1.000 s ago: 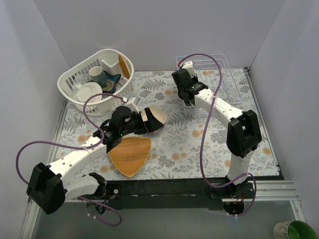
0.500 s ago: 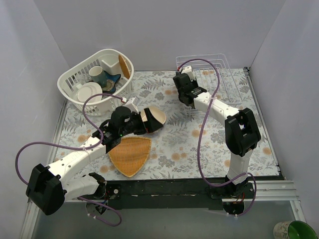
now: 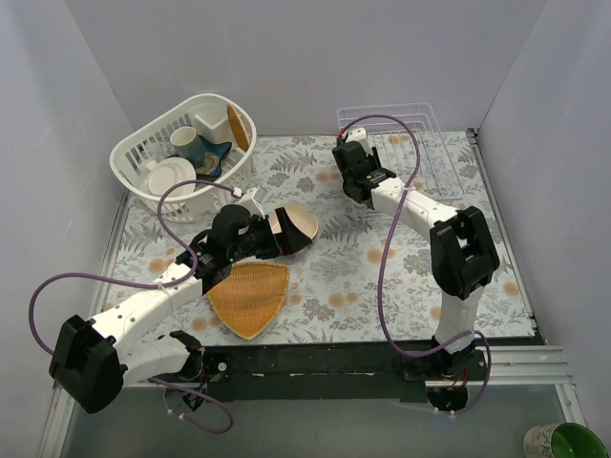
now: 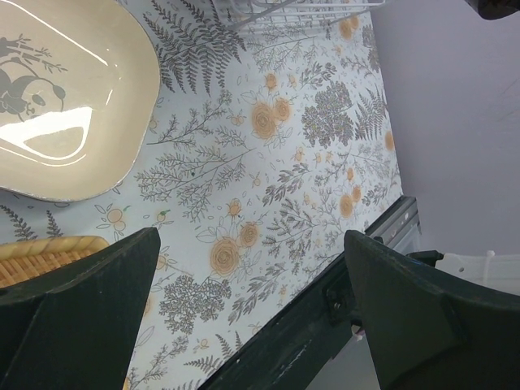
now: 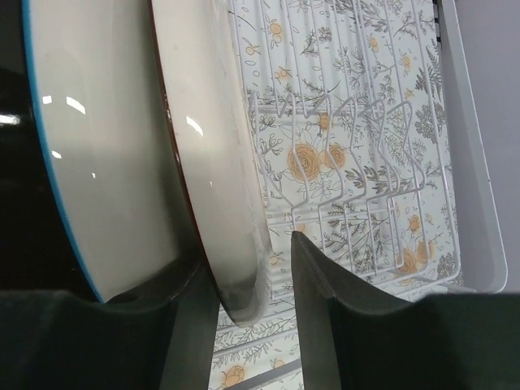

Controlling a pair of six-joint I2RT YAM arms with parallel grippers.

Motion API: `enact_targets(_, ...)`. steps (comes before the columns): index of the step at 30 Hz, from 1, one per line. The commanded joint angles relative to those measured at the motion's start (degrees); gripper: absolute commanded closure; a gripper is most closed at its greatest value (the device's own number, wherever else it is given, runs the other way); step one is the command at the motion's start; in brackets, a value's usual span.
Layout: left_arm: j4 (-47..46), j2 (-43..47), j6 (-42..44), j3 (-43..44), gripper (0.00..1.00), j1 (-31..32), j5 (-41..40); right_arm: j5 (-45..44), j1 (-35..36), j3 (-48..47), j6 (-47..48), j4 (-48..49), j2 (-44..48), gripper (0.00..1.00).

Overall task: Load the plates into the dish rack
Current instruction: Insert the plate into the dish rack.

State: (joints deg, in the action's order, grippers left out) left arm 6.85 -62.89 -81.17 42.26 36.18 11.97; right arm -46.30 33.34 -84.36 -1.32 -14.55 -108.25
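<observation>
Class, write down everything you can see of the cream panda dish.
The cream dish is a rounded square, glossy like glazed ceramic, with a panda and bamboo printed inside. It lies inside-up on the floral table cover, next to the orange woven tray, ahead of the open left gripper, untouched.

Grey ferns and orange flowers pattern the pale surface [image 4: 268,154], the cream dish [image 4: 69,101] bears a grey panda, the woven tray [image 3: 250,298] is orange, the dish rack [image 3: 434,153] white, and the blue-rimmed plate [image 5: 97,146] and red-brown-rimmed plate [image 5: 213,146] are off-white.
</observation>
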Motion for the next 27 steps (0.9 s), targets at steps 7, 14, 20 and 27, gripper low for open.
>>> enact_targets(7, -0.52, 1.99, 0.22, -0.78, 0.03, -0.06, -0.45, 3.67, -0.3, -0.01, -2.81, 1.19, 7.52, 0.5)
enact_targets(14, -1.49, 2.34, -0.57, -1.39, 0.03, -0.06, -0.1, 11.84, -0.38, 1.29, -5.7, -1.01, 14.37, 0.49)
enact_targets(20, -1.58, 2.07, -0.66, -1.3, 0.03, -0.06, -0.19, 17.82, -0.3, 5.95, -7.2, 0.57, 23.33, 0.48)
enact_targets(27, 0.44, 1.46, 0.48, -0.52, 0.02, -0.06, -2.91, 23.09, -0.3, 10.52, -8.87, -1.62, 33.09, 0.48)
